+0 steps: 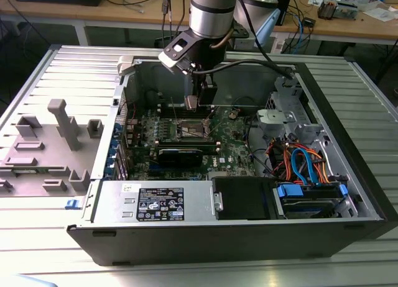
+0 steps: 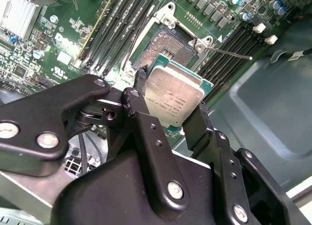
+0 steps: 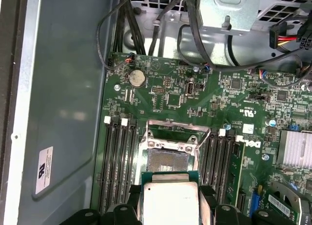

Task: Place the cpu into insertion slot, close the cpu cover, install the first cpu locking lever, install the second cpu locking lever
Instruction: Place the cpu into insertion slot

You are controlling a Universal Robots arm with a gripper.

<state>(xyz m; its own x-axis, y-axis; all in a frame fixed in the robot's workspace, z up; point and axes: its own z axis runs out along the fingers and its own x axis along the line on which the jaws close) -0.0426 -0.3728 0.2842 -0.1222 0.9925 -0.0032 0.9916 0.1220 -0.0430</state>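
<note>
**Chip in my grip, over the open socket**

Black fingers (image 2: 146,132) of my gripper (image 2: 170,101) sit closest, clamped on two opposite edges of the cpu (image 2: 174,93), whose silvery top faces the second wrist view. I hold the chip clear of the board, not yet seated. Just beyond it lies the insertion slot (image 2: 163,47), its dark contact field bare. In the first wrist view the cpu cover (image 3: 175,122) is off the slot, at the slot's far edge. A thin wire lever (image 2: 229,52) juts out beside the socket. Long black memory slots (image 3: 117,161) flank the socket on both sides, set in the green motherboard (image 3: 170,93). In the exterior view the opened computer case (image 1: 249,237) lies on a ridged metal worktop (image 1: 62,63).
</note>
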